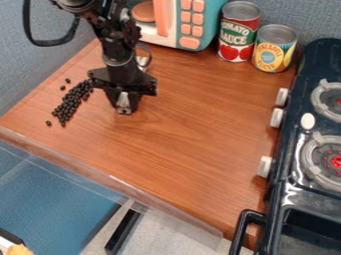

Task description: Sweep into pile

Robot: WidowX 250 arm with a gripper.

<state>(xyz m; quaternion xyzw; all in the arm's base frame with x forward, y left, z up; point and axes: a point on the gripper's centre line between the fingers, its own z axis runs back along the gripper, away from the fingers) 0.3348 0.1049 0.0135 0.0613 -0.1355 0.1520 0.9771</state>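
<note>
The black gripper (124,105) hangs low over the left part of the wooden counter, with a pale grey patch at its lower end. Just left of it lies a narrow, slanting pile of small black beans (71,103), running from beside the gripper's body down toward the lower left. A few beans lie loose: one (49,123) near the pile's lower end and two by its upper end. What the pale patch belongs to cannot be told.
A toy microwave (190,25) stands at the back, with a red tomato can (238,32) and a yellow can (273,48) to its right. The dark toy stove (291,164) borders the counter's right side. The counter's front edge (113,180) has a clear raised strip.
</note>
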